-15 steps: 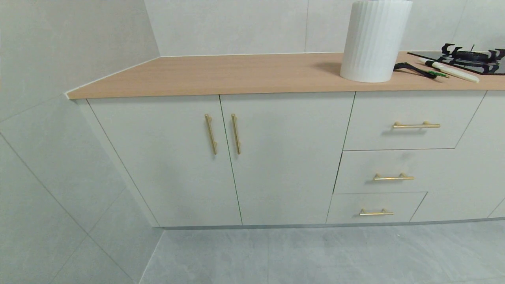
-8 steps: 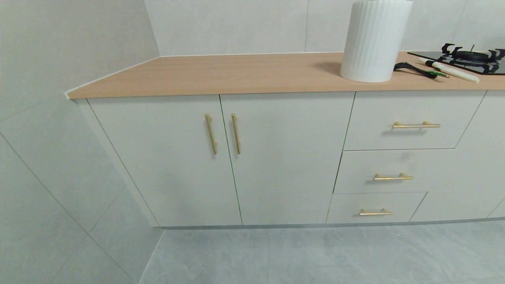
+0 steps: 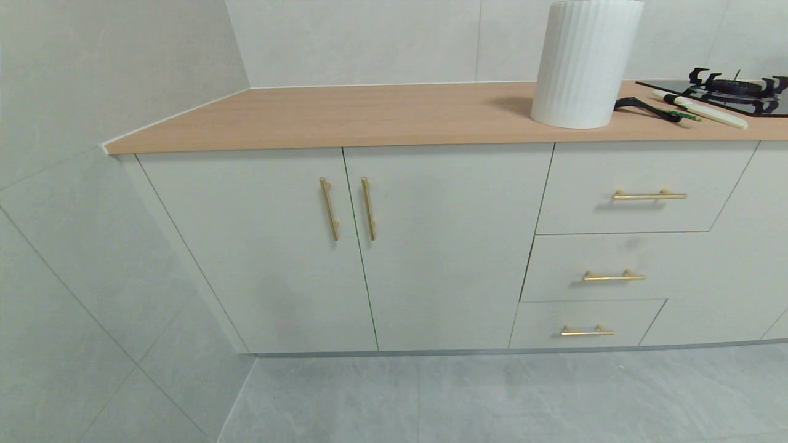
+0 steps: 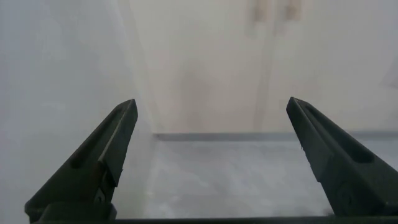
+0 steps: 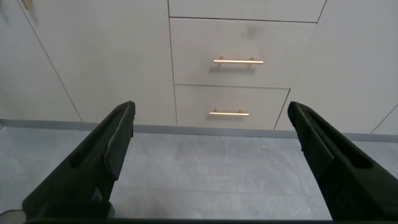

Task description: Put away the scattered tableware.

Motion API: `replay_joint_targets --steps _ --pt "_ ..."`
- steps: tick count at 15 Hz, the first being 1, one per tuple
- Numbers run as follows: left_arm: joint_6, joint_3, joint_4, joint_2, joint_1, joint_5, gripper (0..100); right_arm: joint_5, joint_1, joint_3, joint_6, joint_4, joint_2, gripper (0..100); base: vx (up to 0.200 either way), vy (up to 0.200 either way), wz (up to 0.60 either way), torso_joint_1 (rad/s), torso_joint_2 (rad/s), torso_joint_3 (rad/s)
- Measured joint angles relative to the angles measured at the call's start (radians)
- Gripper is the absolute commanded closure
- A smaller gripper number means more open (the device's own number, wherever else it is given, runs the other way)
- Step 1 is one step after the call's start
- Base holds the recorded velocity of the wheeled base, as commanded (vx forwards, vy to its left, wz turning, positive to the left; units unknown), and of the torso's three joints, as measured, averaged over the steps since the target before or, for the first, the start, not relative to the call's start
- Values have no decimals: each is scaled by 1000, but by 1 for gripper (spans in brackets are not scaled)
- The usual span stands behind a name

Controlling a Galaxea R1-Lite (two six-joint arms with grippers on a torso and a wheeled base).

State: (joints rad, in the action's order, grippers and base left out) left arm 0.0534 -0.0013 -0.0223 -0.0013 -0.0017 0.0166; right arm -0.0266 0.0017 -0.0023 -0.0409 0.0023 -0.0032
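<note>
Scattered tableware [image 3: 702,112] is seen lying on the surface [image 3: 369,114], just beside a white ribbed canister [image 3: 583,64]. The left pincer [image 4: 211,107] is held released, with cabinet doors [image 4: 211,62] ahead of it. The right pincer [image 5: 211,109] is likewise released, with drawers [image 5: 239,53] ahead of it.

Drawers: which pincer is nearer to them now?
Right. The right pincer hangs low, open, facing the two lower drawers. The left pincer, also open, faces the double doors farther left, by the wall.

canister [image 3: 585,67]: top cut off | stove [image 3: 735,87]: cropped right | utensils [image 3: 702,112]: indistinct
</note>
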Motion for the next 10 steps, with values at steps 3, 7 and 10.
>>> replay_joint_targets --steps 3,7,10 --pt "-10 1 26 0 0 -47 0 1 -1 1 6 1 0 0 0 0 0 0 0 0" --pt "-38 1 25 0 0 -46 0 -24 -1 1 0 5 0 0 0 0 0 0 0 0" --pt "-43 1 24 0 0 -46 0 -28 -1 1 3 6 0 0 0 0 0 0 0 0"
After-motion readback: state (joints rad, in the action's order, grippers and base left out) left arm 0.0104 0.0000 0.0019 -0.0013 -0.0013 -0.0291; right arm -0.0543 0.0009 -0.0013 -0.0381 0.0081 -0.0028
